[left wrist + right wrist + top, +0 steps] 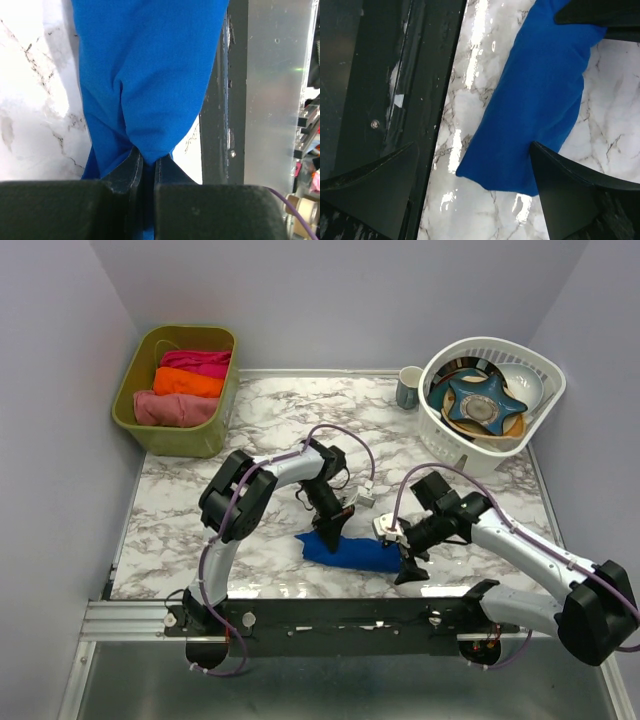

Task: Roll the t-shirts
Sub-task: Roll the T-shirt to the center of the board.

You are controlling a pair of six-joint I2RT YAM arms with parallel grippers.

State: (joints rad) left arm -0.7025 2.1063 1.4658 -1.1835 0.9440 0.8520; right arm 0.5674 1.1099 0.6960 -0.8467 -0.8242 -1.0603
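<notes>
On the counter (200,510), the left hand (331,536) pinches the nine o'clock end of the rolled blue t-shirt (356,553); the right hand (408,561), spread, straddles its three o'clock end.

We see pale lilac walls (350,300) on three sides of a grey-veined white marble table (170,525), a metal rail (120,618) along its near edge.

Top view: high, from near edge, looking down on whole white marbled surface (165,520). Wrist views: very close, looking past own fingers (122,172). All share royal-blue cloth t-shirt (352,553).
</notes>
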